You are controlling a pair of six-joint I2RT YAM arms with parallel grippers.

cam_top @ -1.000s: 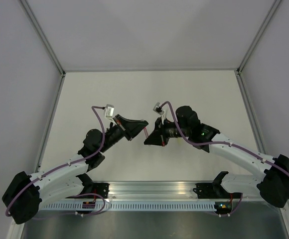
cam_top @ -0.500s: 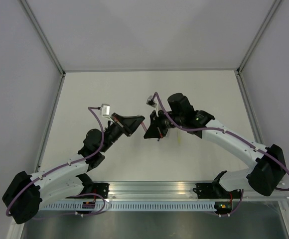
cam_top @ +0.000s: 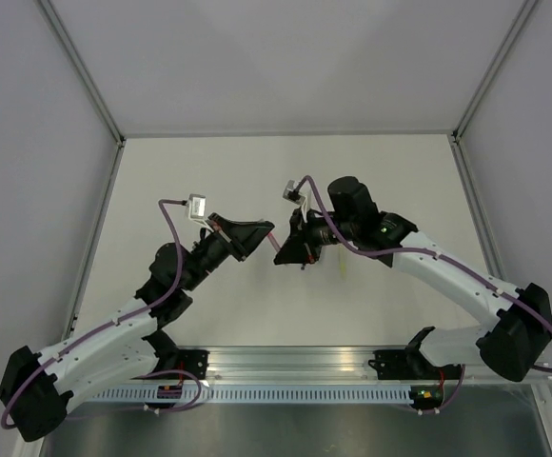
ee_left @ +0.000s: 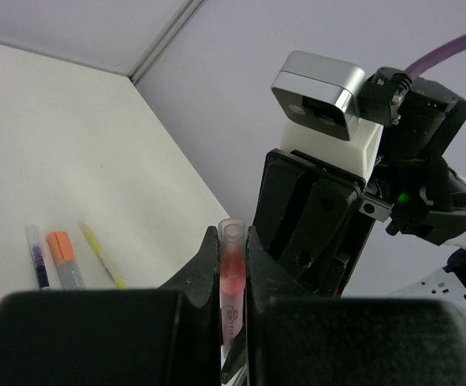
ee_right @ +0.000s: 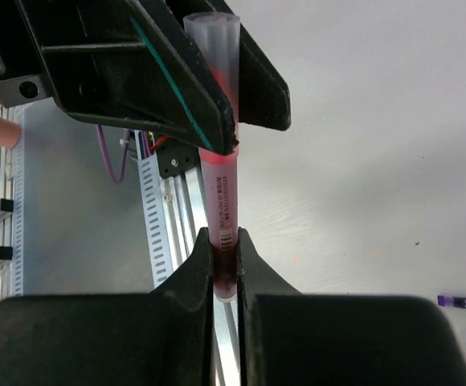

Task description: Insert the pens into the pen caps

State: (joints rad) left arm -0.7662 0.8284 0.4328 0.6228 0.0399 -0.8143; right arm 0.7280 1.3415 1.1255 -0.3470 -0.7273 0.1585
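Top view: left gripper [cam_top: 262, 233] and right gripper [cam_top: 287, 255] meet at frame centre above the desk [cam_top: 257, 171]. The pink pen [cam_top: 276, 246] bridges them along their shared line. The cap can't be made out.

Left wrist: left gripper clenched on the pale pink pen cap [ee_left: 231, 240], pink tip inside. Purple pen [ee_left: 35, 257], orange-tipped grey pen [ee_left: 64, 261] and yellow pen [ee_left: 100, 256] lie lower left.

Right wrist: right gripper clenched on the pen barrel, cap straight up-frame and coaxial. Only this view shows how much barrel is exposed. A final axial push probably remains.

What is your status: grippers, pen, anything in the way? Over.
Left gripper shut on pale pink cap. Right gripper shut on pink pen. Pen appears seated in cap, held above table. Nothing blocking the join.
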